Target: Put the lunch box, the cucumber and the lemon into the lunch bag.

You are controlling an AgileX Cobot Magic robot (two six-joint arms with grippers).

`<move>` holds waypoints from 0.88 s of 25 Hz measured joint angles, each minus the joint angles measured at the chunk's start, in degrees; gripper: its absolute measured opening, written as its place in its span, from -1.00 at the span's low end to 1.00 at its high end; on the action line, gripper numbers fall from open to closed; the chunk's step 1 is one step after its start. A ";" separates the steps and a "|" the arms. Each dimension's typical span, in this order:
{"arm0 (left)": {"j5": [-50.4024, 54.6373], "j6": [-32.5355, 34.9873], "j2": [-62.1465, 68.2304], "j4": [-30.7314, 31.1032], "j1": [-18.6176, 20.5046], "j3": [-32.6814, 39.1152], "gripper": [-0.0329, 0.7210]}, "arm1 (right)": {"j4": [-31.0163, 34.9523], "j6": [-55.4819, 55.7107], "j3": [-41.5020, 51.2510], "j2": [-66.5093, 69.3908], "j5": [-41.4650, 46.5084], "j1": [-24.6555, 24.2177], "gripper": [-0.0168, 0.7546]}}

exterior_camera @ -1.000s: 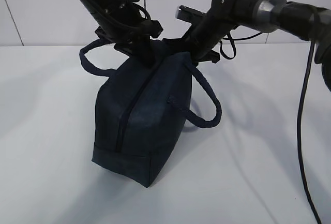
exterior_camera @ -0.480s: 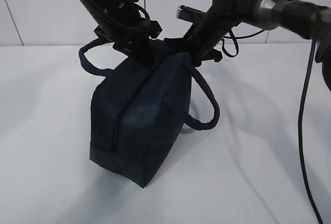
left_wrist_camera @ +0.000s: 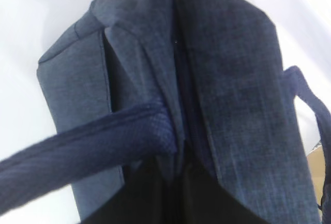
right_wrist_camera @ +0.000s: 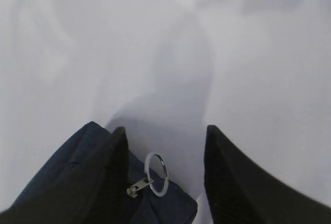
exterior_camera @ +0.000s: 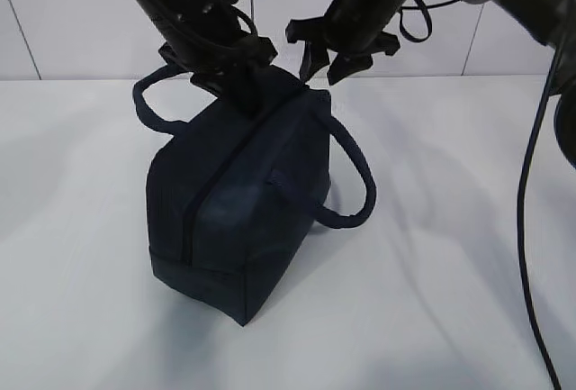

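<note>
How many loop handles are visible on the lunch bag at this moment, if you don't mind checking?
2. One handle loops out from the lunch bag on its left side, below the left gripper; the other handle hangs down its right side.

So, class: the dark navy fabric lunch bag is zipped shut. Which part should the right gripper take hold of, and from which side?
The silver ring pull at the bag's top end. It stands clear of the fabric, between the open right gripper's fingers, so come from above and pinch across the ring.

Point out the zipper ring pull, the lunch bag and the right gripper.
zipper ring pull [right_wrist_camera: 156,175], right wrist view, on the silver ring.
lunch bag [exterior_camera: 261,192], exterior view, on its side panel.
right gripper [right_wrist_camera: 161,146], right wrist view, between its open fingertips.
</note>
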 joint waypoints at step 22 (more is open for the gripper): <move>2.33 -1.96 -0.23 8.00 0.00 0.00 -0.90 | -3.68 0.37 8.25 -11.95 1.73 0.00 -0.01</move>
